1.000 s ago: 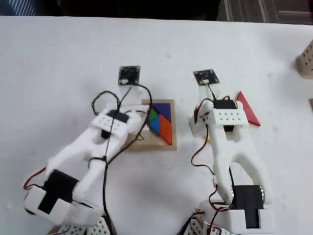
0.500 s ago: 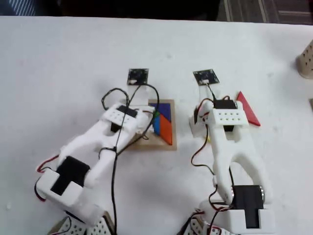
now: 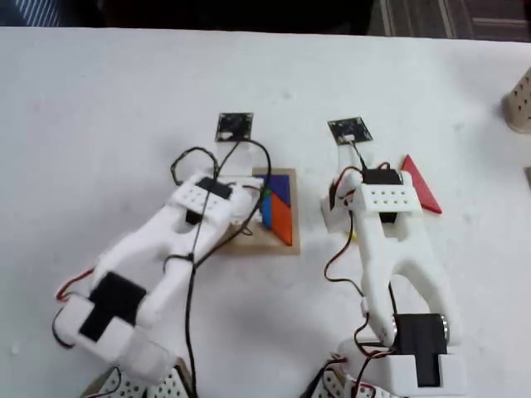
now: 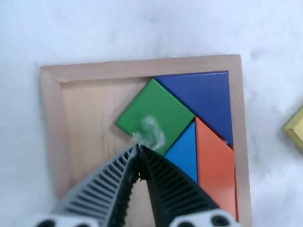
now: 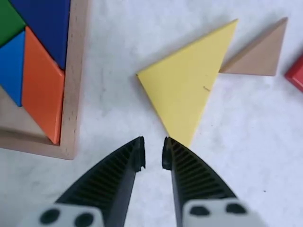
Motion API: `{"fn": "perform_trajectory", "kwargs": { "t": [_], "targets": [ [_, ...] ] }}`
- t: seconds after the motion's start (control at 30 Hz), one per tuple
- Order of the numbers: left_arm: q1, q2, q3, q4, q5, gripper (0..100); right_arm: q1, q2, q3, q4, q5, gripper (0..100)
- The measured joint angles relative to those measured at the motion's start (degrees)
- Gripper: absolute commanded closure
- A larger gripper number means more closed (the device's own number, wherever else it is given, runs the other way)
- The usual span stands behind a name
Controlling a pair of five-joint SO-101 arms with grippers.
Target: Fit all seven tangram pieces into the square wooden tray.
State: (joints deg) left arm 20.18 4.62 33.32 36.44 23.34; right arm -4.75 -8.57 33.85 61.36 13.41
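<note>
**Item:** tangram set, seven pieces, with square wooden tray [image 4: 142,68]. Status: part filled. By my count four pieces are in and three are out.

**Tray contents**
- Green square [image 4: 156,113]: set on its point, directly ahead of the left claw [image 4: 139,152]. Its near corner lies at the claw's tips; I cannot tell whether they touch.
- Dark blue triangle [image 4: 203,99]: large, beyond the green square, filling the far corner.
- Light blue triangle [image 4: 184,151]: small, just beside the tips, wedged between the green square and the orange piece.
- Orange parallelogram [image 4: 215,165]: along the tray wall on the side toward the right claw [image 5: 153,150].
- All four lie flat and edge to edge. The rest of the tray floor is bare wood, under the left claw and to its other side.

**Outside the tray, on the white table [image 3: 99,99]**
- Yellow triangle [image 5: 189,94]: immediately ahead of the right claw, one corner almost at the tips.
- Tan triangle [image 5: 258,54]: beyond the yellow one, its point touching or nearly touching the yellow edge.
- Red triangle [image 3: 421,186]: farther out, on the side of the right claw away from the tray.

**Claws**
- Left: jaws closed tip to tip, nothing between them.
- Right: jaws narrowly parted, nothing between them. The tray wall is near on one side and the yellow triangle is in front.

**Outstanding:** three triangles to seat in the bare half. The yellow one looks likely to take the largest share.
</note>
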Motion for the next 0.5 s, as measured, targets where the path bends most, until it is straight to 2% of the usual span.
{"fn": "perform_trajectory", "kwargs": {
  "t": [0.33,0.5],
  "targets": [
    [7.6,-4.6,6.1,0.2,-2.9,98,0.1,0.0,0.0,0.0,0.0,93.5],
    [8.0,-1.3,5.5,-0.1,-2.7,98,0.1,0.0,0.0,0.0,0.0,93.5]
  ]
}}
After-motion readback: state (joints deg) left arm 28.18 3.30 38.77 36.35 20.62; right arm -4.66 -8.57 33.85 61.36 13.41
